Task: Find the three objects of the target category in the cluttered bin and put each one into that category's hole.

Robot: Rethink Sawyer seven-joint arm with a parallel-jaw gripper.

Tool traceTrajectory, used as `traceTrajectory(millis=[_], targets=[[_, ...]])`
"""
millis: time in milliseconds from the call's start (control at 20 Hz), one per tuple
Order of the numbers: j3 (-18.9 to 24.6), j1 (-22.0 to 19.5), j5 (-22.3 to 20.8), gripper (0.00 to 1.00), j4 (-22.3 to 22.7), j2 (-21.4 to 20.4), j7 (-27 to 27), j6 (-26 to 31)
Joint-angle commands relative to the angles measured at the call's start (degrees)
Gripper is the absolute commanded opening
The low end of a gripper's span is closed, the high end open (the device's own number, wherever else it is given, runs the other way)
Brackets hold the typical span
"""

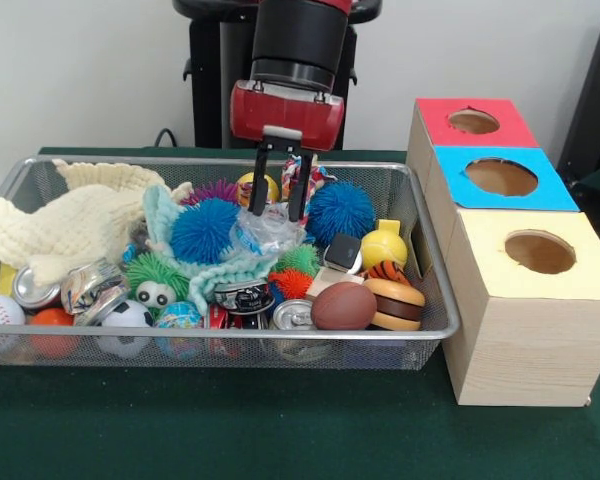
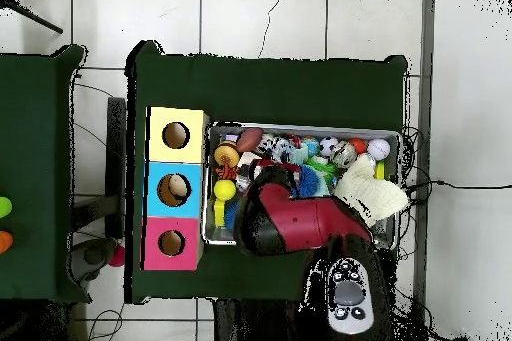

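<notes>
Hanging over the bin (image 1: 435,300), the end effector (image 1: 279,212) has its fingers spread apart, tips just above a crumpled clear wrapper (image 1: 270,228) between two blue spiky balls.

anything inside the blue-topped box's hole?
Overhead, the hole in the blue-topped box shows a pale rounded thing inside. What it is cannot be told; the front view shows only shadowed interior, the rest hidden by the panel.
</notes>
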Motion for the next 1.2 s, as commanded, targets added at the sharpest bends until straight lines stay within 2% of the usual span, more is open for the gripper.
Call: traceTrajectory(millis=[50,350,500,750,900,1000,1200], targets=[[16.13,-8.04,3.60,0.00,7.88,-6.59,0.07,12.68],[25.09,-16.30,7.84,0.00,13.86,-13.99,-3.61,18.93],[24.83,-16.10,8.52,0.00,14.44,-16.95,-4.18,21.31],[28.22,-18.22,12.10,0.00,16.95,-22.89,-6.95,27.58],[29.99,-19.32,14.11,0.00,18.11,-24.25,-6.81,29.42],[31.70,-20.26,15.98,0.00,19.11,-23.68,-5.64,29.74],[33.97,-21.47,20.04,0.00,21.74,-22.55,-1.10,27.47]])
